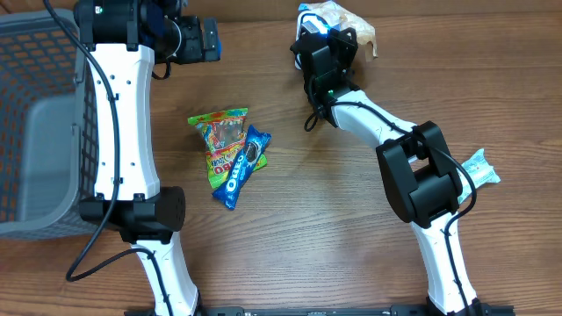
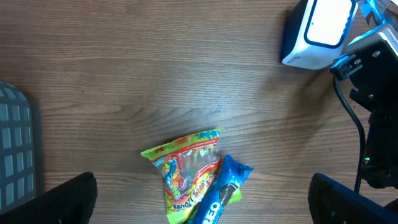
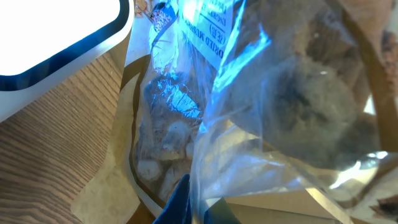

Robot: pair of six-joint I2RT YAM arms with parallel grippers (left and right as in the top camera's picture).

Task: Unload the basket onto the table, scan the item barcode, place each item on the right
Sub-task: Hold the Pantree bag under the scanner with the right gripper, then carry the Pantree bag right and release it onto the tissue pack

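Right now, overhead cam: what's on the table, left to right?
grey basket → gummy candy bag → white scanner → teal packet. The Oreo pack overlaps the candy bag, so it is skipped.

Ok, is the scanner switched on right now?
On: the white, blue-edged scanner box has a window glowing bright white, and blue light streaks across the clear plastic food bag beside it.

I see grey mesh basket [image 1: 35, 132] at 9 o'clock, gummy candy bag [image 1: 224, 139] mid-table, blue Oreo pack [image 1: 246, 165] touching its 4 o'clock side, small pale-blue packet [image 1: 483, 167] out at 3 o'clock.
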